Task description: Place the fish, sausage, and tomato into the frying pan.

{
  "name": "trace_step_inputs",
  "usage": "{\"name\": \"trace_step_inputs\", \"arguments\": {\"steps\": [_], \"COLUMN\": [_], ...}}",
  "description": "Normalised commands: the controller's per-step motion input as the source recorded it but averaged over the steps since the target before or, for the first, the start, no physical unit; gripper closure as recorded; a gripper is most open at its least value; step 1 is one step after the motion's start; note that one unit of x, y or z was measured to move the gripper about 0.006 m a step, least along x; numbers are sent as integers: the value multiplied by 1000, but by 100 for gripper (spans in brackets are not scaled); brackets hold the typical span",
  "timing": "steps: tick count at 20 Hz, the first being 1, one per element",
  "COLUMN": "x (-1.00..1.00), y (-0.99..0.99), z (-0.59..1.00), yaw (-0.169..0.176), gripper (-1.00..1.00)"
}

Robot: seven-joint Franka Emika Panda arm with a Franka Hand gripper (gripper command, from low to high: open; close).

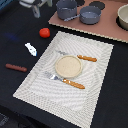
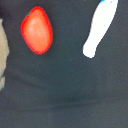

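Note:
The red tomato (image 1: 44, 32) lies on the dark table left of the placemat, and it shows in the wrist view (image 2: 37, 29). The small white fish (image 1: 31, 49) lies nearer the front and also shows in the wrist view (image 2: 100, 27). The dark reddish sausage (image 1: 16, 67) lies further to the exterior view's left. The blue-grey frying pan (image 1: 90, 15) sits on the pinkish board at the back. My gripper (image 1: 35, 10) hangs high above the table at the back left, over the tomato and fish, holding nothing. It is too blurred to show its jaws.
A taller dark grey pot (image 1: 66, 8) stands left of the pan, and a beige bowl (image 1: 123, 17) stands at the board's right end. A striped placemat (image 1: 95, 80) carries a tan plate (image 1: 67, 66), an orange-handled knife (image 1: 87, 58) and an orange-handled fork (image 1: 74, 84).

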Motion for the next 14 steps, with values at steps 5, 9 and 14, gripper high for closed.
{"name": "trace_step_inputs", "arguments": {"steps": [5, 9, 14], "x": [-99, -209, -206], "y": [-1000, -981, -669], "z": [-323, -356, -397], "yaw": [0, 14, 81], "gripper": [-100, -100, -100]}}
